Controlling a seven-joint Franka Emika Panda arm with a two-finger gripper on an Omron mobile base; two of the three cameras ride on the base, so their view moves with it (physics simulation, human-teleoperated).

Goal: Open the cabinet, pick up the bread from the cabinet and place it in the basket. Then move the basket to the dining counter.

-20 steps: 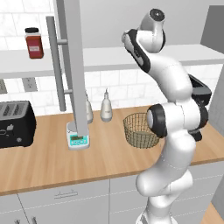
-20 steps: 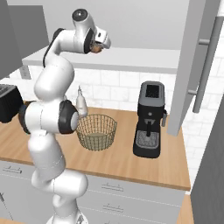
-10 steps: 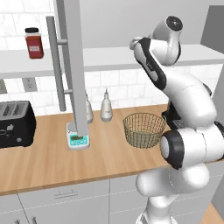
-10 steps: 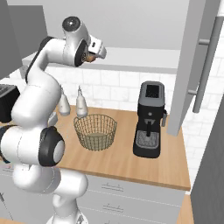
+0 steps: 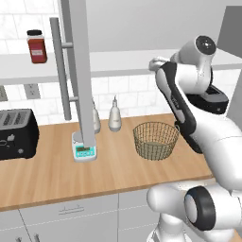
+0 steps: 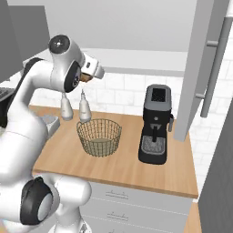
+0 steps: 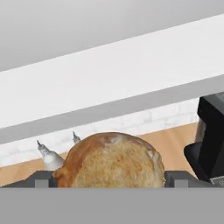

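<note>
The golden-brown bread (image 7: 111, 159) sits between my fingertips (image 7: 42, 179), and my gripper (image 7: 111, 177) is shut on it. The hand (image 6: 92, 73) hangs in front of the cabinet's pale shelf (image 6: 150, 59), with a sliver of the bread (image 6: 84, 78) showing beneath it. In the left base view the gripper (image 5: 157, 63) is up at shelf height, above and slightly behind the wire basket (image 5: 155, 140). The tan basket (image 6: 98, 136) stands empty on the wood worktop. The cabinet stands open, with one door (image 5: 78, 71) swung out at the left and the other door (image 6: 200, 68) at the right.
A black coffee machine (image 6: 156, 123) stands right of the basket. Two pale bottles (image 5: 114, 115) line the back wall, a small scale (image 5: 84, 151) sits under the left door, and a black toaster (image 5: 18, 134) is at far left. A red-filled jar (image 5: 37, 46) rests on the shelf.
The arm has swung over to the right side, and the hand with the bread has drawn back from the shelf and dropped a little toward the basket.
</note>
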